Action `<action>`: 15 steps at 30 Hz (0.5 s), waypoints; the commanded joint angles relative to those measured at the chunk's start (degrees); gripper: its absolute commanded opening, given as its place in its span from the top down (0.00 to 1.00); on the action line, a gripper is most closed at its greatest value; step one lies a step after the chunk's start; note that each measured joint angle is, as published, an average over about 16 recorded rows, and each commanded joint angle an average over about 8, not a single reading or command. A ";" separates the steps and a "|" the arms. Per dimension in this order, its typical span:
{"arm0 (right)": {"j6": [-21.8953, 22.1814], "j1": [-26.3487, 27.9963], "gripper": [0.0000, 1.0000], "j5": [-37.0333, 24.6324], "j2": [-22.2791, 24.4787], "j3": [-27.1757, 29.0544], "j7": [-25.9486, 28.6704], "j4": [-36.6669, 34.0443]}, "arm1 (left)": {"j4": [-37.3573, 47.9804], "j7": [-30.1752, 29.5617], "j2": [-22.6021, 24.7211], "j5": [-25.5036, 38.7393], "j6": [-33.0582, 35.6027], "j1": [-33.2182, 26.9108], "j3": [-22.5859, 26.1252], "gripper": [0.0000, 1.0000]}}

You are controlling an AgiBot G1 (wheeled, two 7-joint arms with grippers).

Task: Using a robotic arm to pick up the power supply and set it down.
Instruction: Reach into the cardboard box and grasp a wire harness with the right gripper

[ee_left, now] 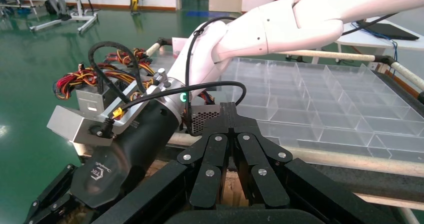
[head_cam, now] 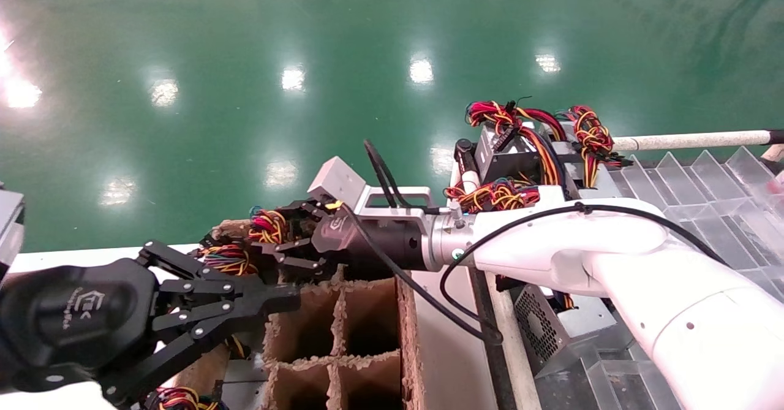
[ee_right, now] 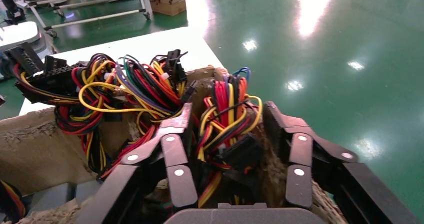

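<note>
Red-and-yellow wires of the power supply (ee_right: 227,129) sit right between the right end effector's (ee_right: 227,149) wide-open fingers; left end effector (head_cam: 269,303) hangs closed nearby.

Power supply (ee_right: 227,134) body behind wires

Brown cardboard divider box (head_cam: 343,336): near cells open from above, room for my fingers. Far cells: choked with red, yellow and black wire bundles (ee_right: 227,119); my right gripper (ee_right: 230,154) stands open astride one bundle. My left gripper (head_cam: 275,299), fingers together, hangs over the box's near-left edge. Grey perforated metal power supplies (head_cam: 539,327) crowd the right side.
</note>
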 commanded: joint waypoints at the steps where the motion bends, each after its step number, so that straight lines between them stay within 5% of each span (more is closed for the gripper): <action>1: -0.11 0.12 1.00 0.72 0.04 -0.63 -0.30 -0.55 | 0.00 0.00 0.00 0.00 0.00 0.00 0.00 1.00; 15: -1.60 0.68 1.00 5.40 0.25 -3.23 -2.25 -3.27 | 0.00 0.00 0.00 0.00 0.00 0.00 0.00 1.00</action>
